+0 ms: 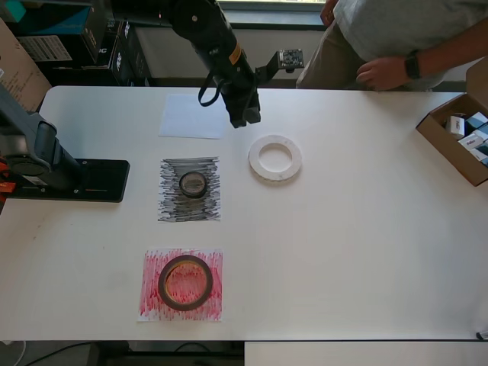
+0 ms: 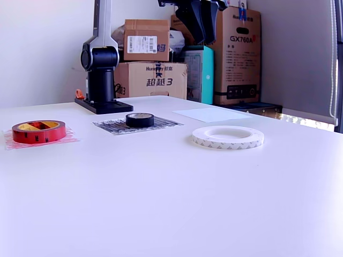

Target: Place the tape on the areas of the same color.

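Observation:
A white tape ring lies flat on the bare table, to the right of the plain white sheet in the overhead view. A small black tape roll sits on the black scribbled sheet. A red tape roll sits on the red scribbled sheet. My gripper hangs high above the table between the white sheet and the white tape. Its fingers point down, slightly apart, and hold nothing.
A second arm's black base stands at the overhead view's left edge. An open cardboard box with small items sits at the right edge. A person stands behind the far edge. Stacked cartons lie beyond the table.

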### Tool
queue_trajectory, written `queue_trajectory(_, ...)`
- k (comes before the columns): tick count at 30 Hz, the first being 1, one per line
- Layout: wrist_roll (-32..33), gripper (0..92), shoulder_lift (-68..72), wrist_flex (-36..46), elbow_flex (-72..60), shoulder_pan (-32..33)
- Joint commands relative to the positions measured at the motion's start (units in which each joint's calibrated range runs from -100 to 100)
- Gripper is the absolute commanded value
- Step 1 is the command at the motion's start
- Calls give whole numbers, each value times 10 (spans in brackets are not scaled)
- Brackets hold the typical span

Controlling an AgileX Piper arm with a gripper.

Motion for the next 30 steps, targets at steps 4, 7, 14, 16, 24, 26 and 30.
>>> queue_trajectory(4,23,264,61,-50,-3,-2)
queue_trajectory(7,41,264,82,-52,-3,-4)
queue_trajectory(14,55,264,100,-51,5,-6)
queue_trajectory(16,56,268,101,-51,5,-6)
queue_trajectory(24,58,284,140,-51,3,-16)
queue_trajectory(26,58,337,148,-52,-1,-23)
queue_trajectory(30,54,428,165,-55,-3,-35)
